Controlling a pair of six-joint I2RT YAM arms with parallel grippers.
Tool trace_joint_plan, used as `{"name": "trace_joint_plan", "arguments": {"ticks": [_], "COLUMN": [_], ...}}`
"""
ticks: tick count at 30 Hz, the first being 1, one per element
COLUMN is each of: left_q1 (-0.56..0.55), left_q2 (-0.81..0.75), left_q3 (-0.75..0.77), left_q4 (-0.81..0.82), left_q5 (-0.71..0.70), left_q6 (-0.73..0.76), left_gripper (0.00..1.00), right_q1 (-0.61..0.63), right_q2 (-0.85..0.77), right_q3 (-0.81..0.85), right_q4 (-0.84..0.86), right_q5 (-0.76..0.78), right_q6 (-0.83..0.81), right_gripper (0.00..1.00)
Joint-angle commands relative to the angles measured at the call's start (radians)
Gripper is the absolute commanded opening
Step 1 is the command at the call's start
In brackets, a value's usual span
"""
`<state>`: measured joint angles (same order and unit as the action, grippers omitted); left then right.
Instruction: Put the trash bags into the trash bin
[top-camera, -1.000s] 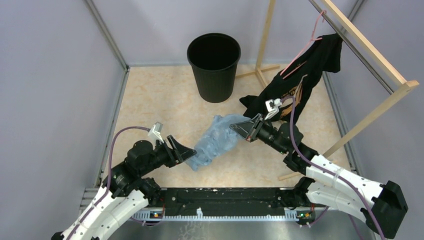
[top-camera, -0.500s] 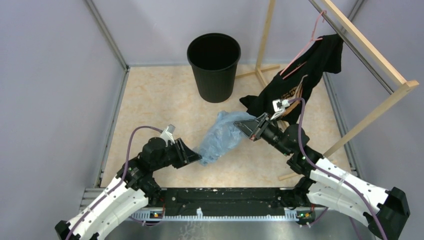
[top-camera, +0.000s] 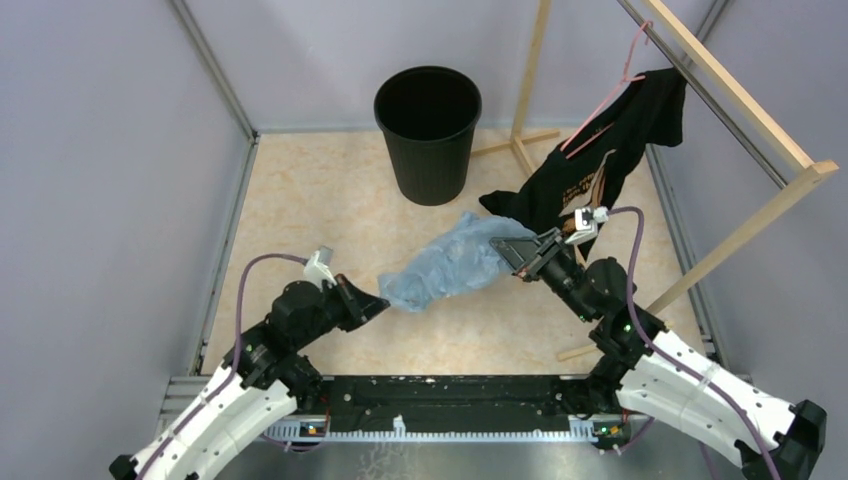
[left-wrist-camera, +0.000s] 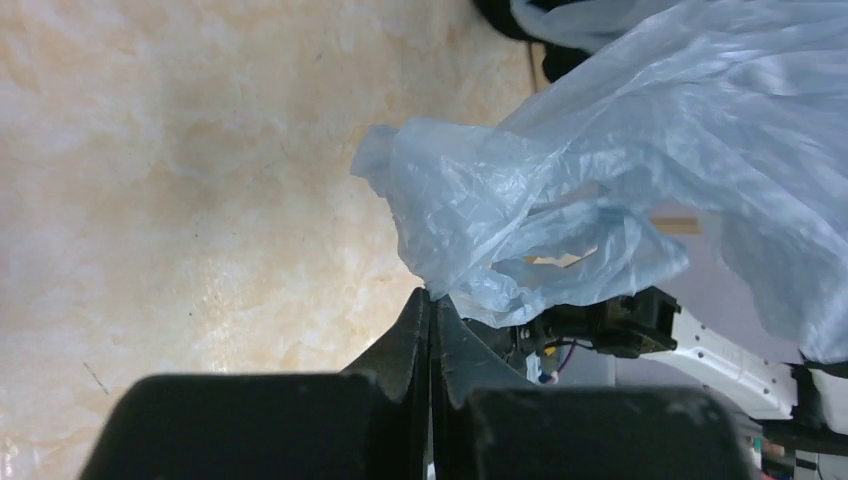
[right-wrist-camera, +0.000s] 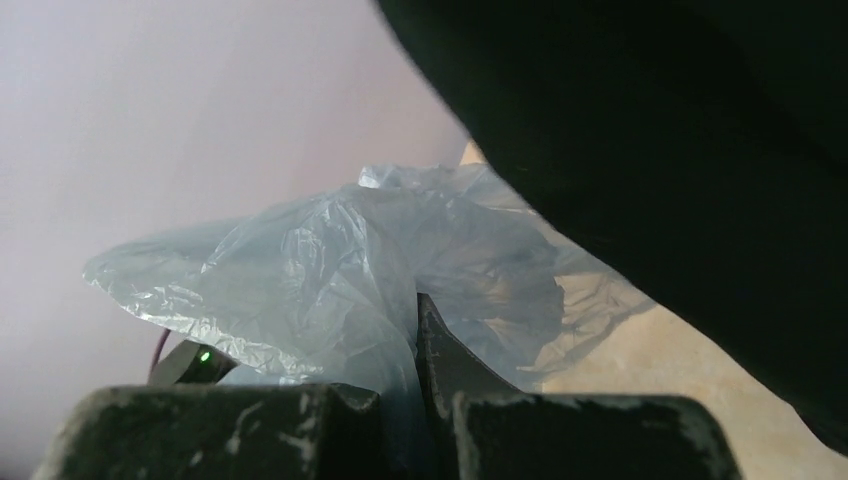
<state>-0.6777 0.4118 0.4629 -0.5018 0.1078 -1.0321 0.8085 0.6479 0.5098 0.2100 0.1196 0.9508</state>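
Note:
A crumpled pale blue trash bag hangs stretched between my two grippers over the floor's middle. My left gripper is shut, pinching the bag's lower left end. In the left wrist view its jaws meet on a fold of the trash bag. My right gripper is shut on the bag's upper right end. The right wrist view shows the trash bag bunched over the right gripper. The round black trash bin stands upright at the back, apart from the bag.
A black shirt on a pink hanger droops from a wooden rack at the right, close behind my right gripper. It fills the upper right of the right wrist view as black shirt cloth. Grey walls enclose the marbled floor.
My left gripper has shut on the bag's lower end. The right arm drew back to the right, pulling the bag out long between the two grippers.

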Motion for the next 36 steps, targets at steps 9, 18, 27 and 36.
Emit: {"name": "trace_joint_plan", "arguments": {"ticks": [9,18,27,36], "left_q1": [0.0,0.0,-0.001,0.0], "left_q2": [-0.275,-0.13,0.15,0.218], "left_q3": [0.192,0.41,0.755,0.657], "left_q4": [-0.094,-0.155,-0.132,-0.042], "left_q5": [-0.3,-0.274,-0.074,-0.069], "left_q6": [0.149,0.416,0.629,0.542], "left_gripper": [0.0,0.0,0.0,0.0], "right_q1": [-0.02,-0.047,-0.052,-0.05], "right_q2": [-0.082,-0.02,0.302,0.377], "right_q3": [-0.208,-0.234,-0.15,0.099], "right_q4": [0.045,-0.082,0.127,-0.423], "right_q5": [0.067,0.079,-0.106,-0.126], "right_q6": [0.275,0.313,0.086,-0.287], "right_gripper": [0.0,0.0,0.07,0.67]}}
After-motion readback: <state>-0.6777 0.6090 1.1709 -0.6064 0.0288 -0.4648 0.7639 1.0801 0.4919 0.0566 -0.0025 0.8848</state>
